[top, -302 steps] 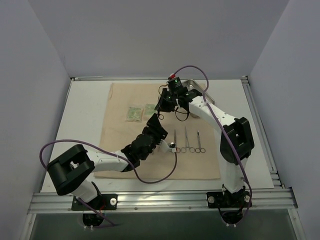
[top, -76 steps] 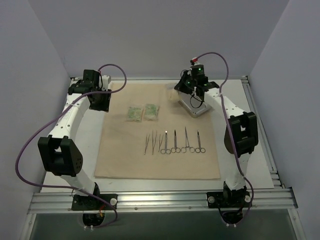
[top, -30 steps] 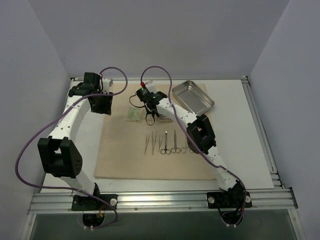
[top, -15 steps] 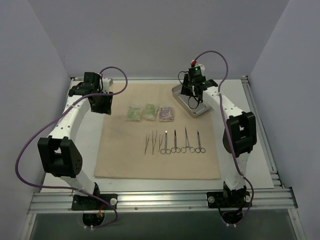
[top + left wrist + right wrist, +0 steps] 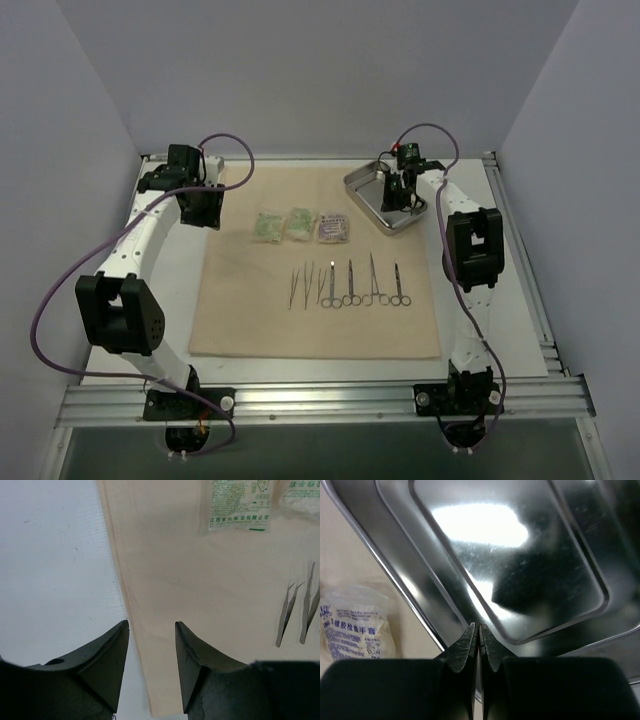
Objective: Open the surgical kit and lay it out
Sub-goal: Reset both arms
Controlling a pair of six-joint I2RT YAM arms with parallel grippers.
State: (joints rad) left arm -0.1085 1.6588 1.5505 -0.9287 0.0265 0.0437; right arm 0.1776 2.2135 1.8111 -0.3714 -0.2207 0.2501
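Observation:
The beige cloth [image 5: 320,320] lies spread flat. On it sit two green packets [image 5: 267,225] [image 5: 300,223], a purple packet [image 5: 333,228], thin tweezers [image 5: 298,285] and a row of scissor-handled forceps [image 5: 372,283]. The steel tray [image 5: 372,205] stands at the cloth's far right corner. My right gripper [image 5: 403,193] is shut and empty, its tips [image 5: 479,628] over the tray's [image 5: 520,555] inner wall; the purple packet [image 5: 355,625] is to its left. My left gripper [image 5: 201,207] is open and empty over the cloth's left edge [image 5: 150,625], with a green packet [image 5: 240,505] and tweezers [image 5: 287,612] to its right.
Bare white tabletop [image 5: 170,270] borders the cloth on the left and on the right [image 5: 490,270]. Grey walls close in the sides and back. A metal rail [image 5: 320,400] runs along the near edge.
My right gripper has moved well to the right, from over the cloth to over the tray. The left arm has moved to the cloth's left edge; the purple packet has been laid on the cloth; the cloth and the green packets have not moved.

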